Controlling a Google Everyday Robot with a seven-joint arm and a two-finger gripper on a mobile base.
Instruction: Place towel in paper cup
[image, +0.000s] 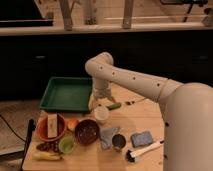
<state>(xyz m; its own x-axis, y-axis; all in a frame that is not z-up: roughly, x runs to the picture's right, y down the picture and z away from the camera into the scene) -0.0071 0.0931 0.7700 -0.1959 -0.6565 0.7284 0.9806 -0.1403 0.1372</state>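
**Towel not yet lifted, gripper hanging over the cup**

Along the near edge of the table (150, 117), a white-handled brush (145, 150) is lying at about five o'clock, with a dark blue pad (142, 138) just behind it. Toward seven o'clock some dark and yellow food items (46, 151) are resting beside a lime-green cup (66, 144).

Near the middle, a small dark metallic cup (118, 141) is standing, and the towel (106, 135) is lying flat and creased just at its nine o'clock side, touching or nearly touching it. A dark brown bowl (87, 131) is sitting at the towel's nine o'clock, and an orange bowl (51, 127) holding a pale block is sitting farther left.

Just behind the towel, at its twelve o'clock, the paper cup (101, 114) is standing upright, and no cloth is showing in it. A green item (114, 106) is lying at the cup's one o'clock.

Directly over the paper cup's far side the gripper (100, 100) is hanging at the end of the white arm (135, 82); whether its fingers are open or closed I cannot tell, but nothing is visibly hanging from it.

Farthest back, at ten o'clock, a green tray (55, 97) is lying on the table's far left corner.

As a judgement, the task is standing at its beginning: the towel is waiting to be grasped, lifted and dropped into the cup.
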